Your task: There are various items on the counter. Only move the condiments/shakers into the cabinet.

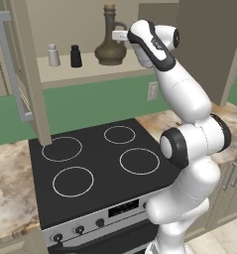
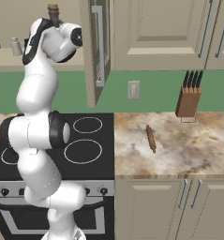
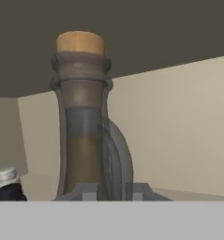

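The dark olive corked jug (image 1: 109,48) stands upright on the inner shelf of the open cabinet (image 1: 85,73). My gripper (image 1: 121,35) reaches in from the right at neck height, shut on the jug's handle. In the hand view the jug (image 3: 83,122) stands close up, and the gripper (image 3: 114,191) has a finger on each side of the handle. The black shaker (image 1: 76,56) and the pale grey shaker (image 1: 53,55) stand on the same shelf left of the jug. The hand view shows the black shaker (image 3: 10,193) low left, with the grey shaker's cap (image 3: 7,174) above it.
The cabinet door (image 1: 16,74) hangs open at the left over the black stovetop (image 1: 90,158). The wooden rolling pin (image 2: 151,138) lies on the counter (image 2: 197,150) right of the stove. The knife block (image 2: 188,96) stands against the green wall behind it.
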Motion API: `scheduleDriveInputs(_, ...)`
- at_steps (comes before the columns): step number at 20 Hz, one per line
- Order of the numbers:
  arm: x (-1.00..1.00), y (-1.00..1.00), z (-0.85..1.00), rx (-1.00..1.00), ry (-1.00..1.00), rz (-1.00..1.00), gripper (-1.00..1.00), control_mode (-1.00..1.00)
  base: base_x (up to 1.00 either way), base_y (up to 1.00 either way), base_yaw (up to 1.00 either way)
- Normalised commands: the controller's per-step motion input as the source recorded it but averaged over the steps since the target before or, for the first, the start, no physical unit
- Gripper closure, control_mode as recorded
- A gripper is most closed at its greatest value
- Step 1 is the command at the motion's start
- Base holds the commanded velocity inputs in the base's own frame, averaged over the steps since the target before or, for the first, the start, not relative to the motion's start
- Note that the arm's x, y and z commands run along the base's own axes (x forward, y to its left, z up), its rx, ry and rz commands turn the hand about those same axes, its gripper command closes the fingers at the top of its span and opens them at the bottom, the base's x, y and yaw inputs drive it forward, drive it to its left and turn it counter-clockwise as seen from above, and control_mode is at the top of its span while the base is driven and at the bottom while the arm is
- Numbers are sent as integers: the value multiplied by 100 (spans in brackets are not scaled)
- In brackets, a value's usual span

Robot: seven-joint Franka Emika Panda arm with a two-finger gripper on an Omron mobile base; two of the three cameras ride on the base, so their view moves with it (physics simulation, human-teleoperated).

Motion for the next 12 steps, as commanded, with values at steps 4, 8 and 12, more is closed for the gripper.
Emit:
scheduleDriveInputs(4, 11, 7, -39, 0, -4, 0, 100, -100, 0, 0, 0)
scheduleDriveInputs(8, 4, 16, -46, 0, -5, 0, -100, -100, 0, 0, 0)
scheduleDriveInputs(12, 0, 18, -41, 0, -5, 0, -100, -100, 0, 0, 0)
